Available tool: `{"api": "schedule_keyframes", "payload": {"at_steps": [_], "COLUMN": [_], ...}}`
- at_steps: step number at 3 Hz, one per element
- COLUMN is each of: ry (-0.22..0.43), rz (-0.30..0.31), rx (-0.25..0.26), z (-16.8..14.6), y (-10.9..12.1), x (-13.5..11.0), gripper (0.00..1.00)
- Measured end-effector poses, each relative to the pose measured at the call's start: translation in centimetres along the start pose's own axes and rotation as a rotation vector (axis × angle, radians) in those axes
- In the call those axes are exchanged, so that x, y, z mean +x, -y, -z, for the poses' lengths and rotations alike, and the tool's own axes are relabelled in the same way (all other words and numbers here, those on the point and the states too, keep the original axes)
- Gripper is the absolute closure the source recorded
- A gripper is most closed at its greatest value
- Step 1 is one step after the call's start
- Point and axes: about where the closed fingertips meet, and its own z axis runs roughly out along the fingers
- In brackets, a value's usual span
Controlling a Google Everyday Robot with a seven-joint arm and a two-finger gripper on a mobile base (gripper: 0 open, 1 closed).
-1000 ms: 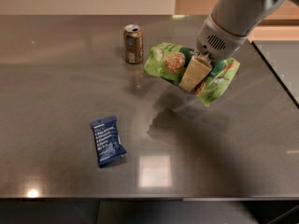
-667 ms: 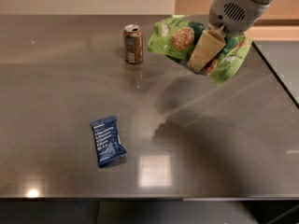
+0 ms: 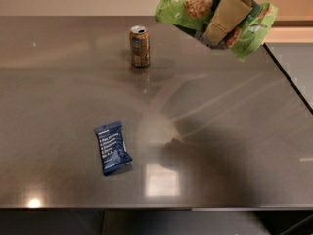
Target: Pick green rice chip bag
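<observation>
The green rice chip bag [image 3: 188, 6] is a crinkly light-green pouch with pictures of round tan rice cakes. It hangs in the air at the top right of the camera view, well above the table. My gripper [image 3: 224, 18] is shut on the bag across its middle, with one tan finger [image 3: 226, 14] lying over its front. The arm above it runs out of the top edge of the view.
A brown drink can [image 3: 139, 46] stands upright at the back middle of the dark table [image 3: 58, 92]. A small dark-blue bar wrapper [image 3: 112, 147] lies flat at the front left. The table's right edge [image 3: 288, 77] runs diagonally at the right.
My gripper has risen with the green rice chip bag, from a hand's breadth above the table beside the can to high at the top of the view. The can and wrapper have not moved.
</observation>
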Motion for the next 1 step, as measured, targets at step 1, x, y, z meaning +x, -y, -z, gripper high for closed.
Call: {"api": "schedule_keyframes", "payload": {"at_steps": [1], "ry": [0.021], "rz": [0.001], "rx": [0.017], "z": [0.15], "y": [0.33], "x": [-0.55], "gripper": [1.0]}}
